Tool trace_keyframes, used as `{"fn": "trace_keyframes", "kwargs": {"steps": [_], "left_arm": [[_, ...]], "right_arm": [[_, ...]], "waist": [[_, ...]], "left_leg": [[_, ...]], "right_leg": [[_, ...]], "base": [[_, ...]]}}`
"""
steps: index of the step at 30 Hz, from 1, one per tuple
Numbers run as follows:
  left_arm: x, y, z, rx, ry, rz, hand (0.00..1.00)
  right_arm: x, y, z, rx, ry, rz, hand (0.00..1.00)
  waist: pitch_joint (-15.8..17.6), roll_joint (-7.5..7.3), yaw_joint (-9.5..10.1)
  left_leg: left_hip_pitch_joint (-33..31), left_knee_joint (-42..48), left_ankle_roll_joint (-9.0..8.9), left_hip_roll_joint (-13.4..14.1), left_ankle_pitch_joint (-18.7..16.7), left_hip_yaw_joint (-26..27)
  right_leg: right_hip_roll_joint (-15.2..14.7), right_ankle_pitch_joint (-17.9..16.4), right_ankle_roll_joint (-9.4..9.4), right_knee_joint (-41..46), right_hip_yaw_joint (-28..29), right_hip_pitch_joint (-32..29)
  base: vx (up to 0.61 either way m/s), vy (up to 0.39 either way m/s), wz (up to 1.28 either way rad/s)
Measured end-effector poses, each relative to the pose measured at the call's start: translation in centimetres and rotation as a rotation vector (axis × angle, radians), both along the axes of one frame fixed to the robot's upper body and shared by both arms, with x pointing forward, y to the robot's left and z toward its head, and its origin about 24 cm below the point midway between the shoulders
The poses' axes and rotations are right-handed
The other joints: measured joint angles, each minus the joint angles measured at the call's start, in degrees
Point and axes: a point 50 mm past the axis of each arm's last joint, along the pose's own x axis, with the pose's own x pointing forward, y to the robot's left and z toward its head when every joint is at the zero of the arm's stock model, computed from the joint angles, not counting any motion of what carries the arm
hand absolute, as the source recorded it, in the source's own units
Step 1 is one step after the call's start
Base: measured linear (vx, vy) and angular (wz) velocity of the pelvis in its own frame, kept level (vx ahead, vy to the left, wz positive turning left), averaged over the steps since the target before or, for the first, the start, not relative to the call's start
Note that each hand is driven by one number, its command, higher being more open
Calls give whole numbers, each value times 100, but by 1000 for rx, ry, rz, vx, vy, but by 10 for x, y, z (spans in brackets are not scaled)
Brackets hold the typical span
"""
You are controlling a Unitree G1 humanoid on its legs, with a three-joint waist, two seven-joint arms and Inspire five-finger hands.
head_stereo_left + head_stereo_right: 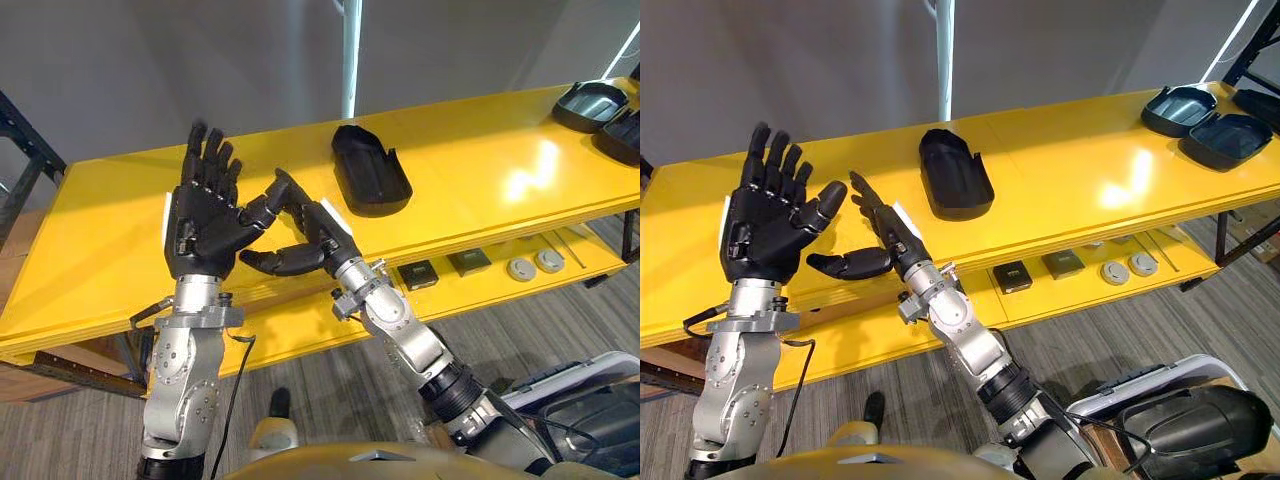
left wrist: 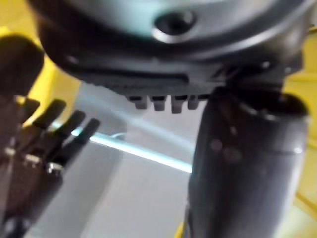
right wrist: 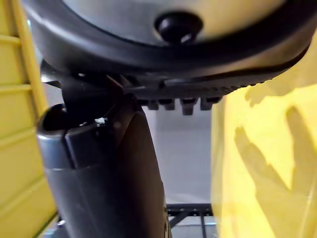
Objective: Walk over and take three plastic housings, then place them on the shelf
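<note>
One black plastic housing [image 1: 370,172] lies open side up on the yellow shelf top [image 1: 470,190], just beyond my hands. Two more black housings [image 1: 1180,108] [image 1: 1225,140] sit side by side at the shelf's far right end. My left hand [image 1: 205,215] is raised above the shelf's front edge, palm towards my right hand, fingers straight and spread, holding nothing. My right hand [image 1: 300,235] hovers beside it, open, with its fingers pointing at the left palm and its thumb stuck out. Both hands are empty and a short way to the left of the nearest housing.
A lower yellow shelf holds small black square parts [image 1: 418,273] and grey round discs [image 1: 533,265]. A dark metal rack [image 1: 20,150] stands at the left. A dark case with a white rim [image 1: 1180,420] lies on the floor at the lower right.
</note>
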Motion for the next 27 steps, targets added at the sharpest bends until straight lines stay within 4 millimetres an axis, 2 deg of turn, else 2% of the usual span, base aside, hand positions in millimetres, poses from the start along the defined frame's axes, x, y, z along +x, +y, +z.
{"fn": "trace_keyframes", "kwargs": {"steps": [6,9,12,18,27], "left_arm": [[-1,-25,-3,-14,6,-126,100],[-1,-27,-4,-16,9,-137,100],[-1,-27,-3,-15,8,-137,100],[3,-28,-10,-14,40,-136,100],[5,-35,-16,-52,66,-155,100]], "right_arm": [[18,1,-14,-88,61,-165,100],[22,1,-11,-95,48,-219,100],[28,1,1,-98,-4,-285,100],[39,-10,16,-76,-49,-397,100],[41,-12,16,-64,-45,-433,100]], "waist": [[174,139,38],[229,147,33],[372,144,18],[531,140,7],[538,133,-24]], "left_leg": [[-17,-1,-2,3,38,-23],[-89,0,-2,14,47,-23],[-130,1,-35,15,78,-9],[-203,4,-20,10,94,-1],[-142,4,12,-21,118,42]], "right_leg": [[-2,-4,-6,101,-5,-43],[-1,-22,-25,169,3,-150],[-6,-25,-26,213,36,-229],[-27,-50,-21,316,50,-346],[-89,-143,17,480,108,-388]], "base": [[-24,-9,1],[-13,-6,0],[-2,-5,-1],[0,0,0],[-7,-3,-2]]}}
